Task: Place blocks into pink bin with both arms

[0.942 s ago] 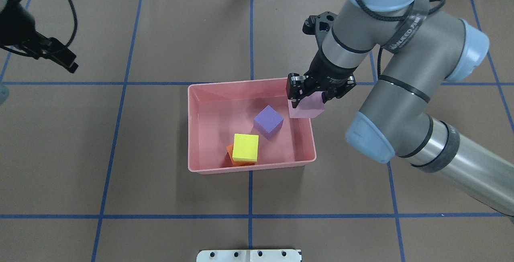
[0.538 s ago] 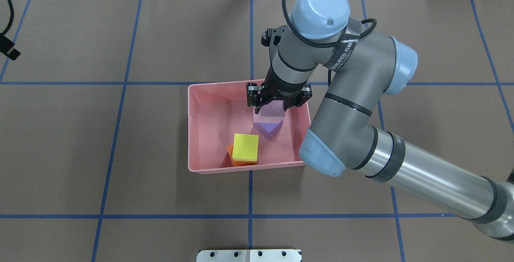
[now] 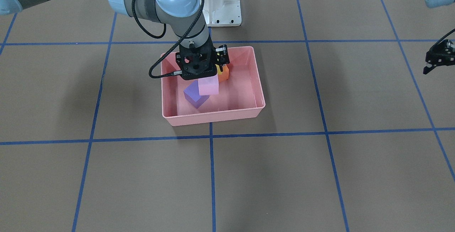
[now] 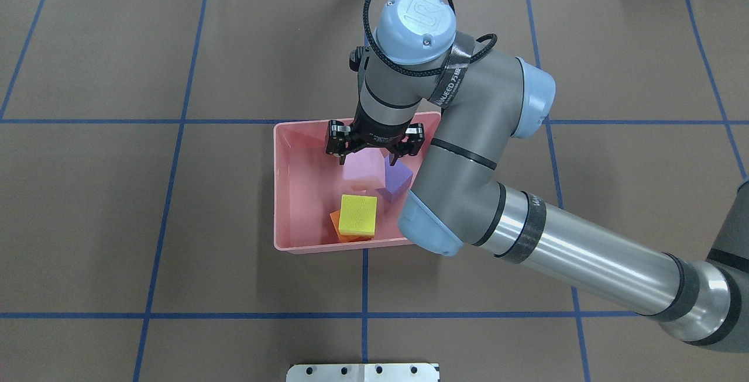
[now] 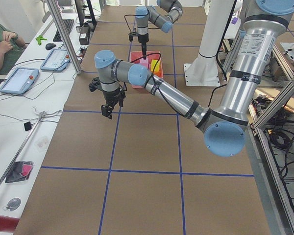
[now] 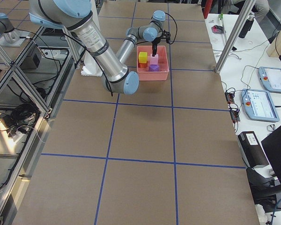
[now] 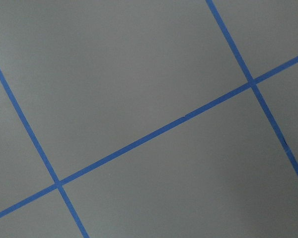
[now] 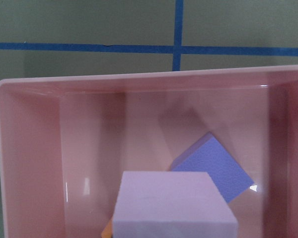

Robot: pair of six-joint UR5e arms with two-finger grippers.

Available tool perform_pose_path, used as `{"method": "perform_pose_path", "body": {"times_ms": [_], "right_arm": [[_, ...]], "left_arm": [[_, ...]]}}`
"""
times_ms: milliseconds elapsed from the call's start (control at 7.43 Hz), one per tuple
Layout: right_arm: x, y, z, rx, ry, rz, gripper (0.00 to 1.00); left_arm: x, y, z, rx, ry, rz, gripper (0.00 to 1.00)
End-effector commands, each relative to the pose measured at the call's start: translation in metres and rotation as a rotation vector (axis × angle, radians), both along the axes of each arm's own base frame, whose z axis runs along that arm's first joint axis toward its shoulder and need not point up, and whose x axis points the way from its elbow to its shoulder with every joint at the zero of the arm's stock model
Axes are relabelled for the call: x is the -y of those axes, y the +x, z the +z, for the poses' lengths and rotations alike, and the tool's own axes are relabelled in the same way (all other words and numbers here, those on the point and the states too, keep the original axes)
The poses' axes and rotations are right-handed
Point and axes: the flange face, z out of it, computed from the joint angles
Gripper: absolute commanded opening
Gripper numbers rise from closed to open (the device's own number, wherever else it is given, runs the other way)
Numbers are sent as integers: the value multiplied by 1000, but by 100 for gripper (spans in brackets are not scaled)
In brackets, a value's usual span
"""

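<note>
Three matte cubes in salmon-pink plastic tub point(image 4: 282, 195): yellow point(image 4: 357, 214) on orange point(image 4: 334, 220) at 6 o'clock, purple point(image 4: 399, 180) at 3. Right gripper point(image 4: 367, 159) has just released light-pink cube point(image 4: 363, 172) above tub. Left gripper point(image 3: 431, 65) jaws: cannot tell.

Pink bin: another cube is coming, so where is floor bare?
Bare: the pink bin floor between its robot-left wall and the yellow cube. Crowded: middle and right, with orange cube under yellow, purple cube, and the light pink cube just released by the right claw.

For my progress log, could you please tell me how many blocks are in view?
4. The yellow block sits on the orange block in the pink bin, the purple block lies beside them, and the right claw has just let go of the light pink block over the bin.
</note>
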Motion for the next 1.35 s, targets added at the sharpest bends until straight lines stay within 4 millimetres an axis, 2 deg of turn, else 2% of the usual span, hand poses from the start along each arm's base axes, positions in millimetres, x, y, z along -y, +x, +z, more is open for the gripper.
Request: {"method": "perform_pose_path", "body": {"times_ms": [0,135,269,404,538,673,808,942,1077,1212], "right_arm": [[-1,13,-11,-1,57,64,100],[-10,32,-5,7,94,78,100],[-10,79,15,20,91,127,100],[-5,131,56,12,57,156,100],[10,174,88,4,9,175,100],[16,187,113,-27,-14,202,100],[35,213,132,-54,-37,254,100],[52,249,164,-98,-17,267,100],[81,309,203,-161,111,203,100],[92,359,259,-195,157,106,100]], "left_arm": [[0,-1,2,1,0,-2,100],[-2,-7,6,2,-10,-16,100],[-10,-13,27,15,-40,-28,100],[-17,-17,46,33,-39,-35,100],[-15,-16,51,25,-3,-35,100],[-23,-16,70,36,-36,-30,100],[-30,-19,90,50,-67,-26,100],[-32,-21,105,59,-94,-29,100],[-31,-30,106,58,-105,-55,100],[-34,-41,111,56,-118,-71,100]]}}
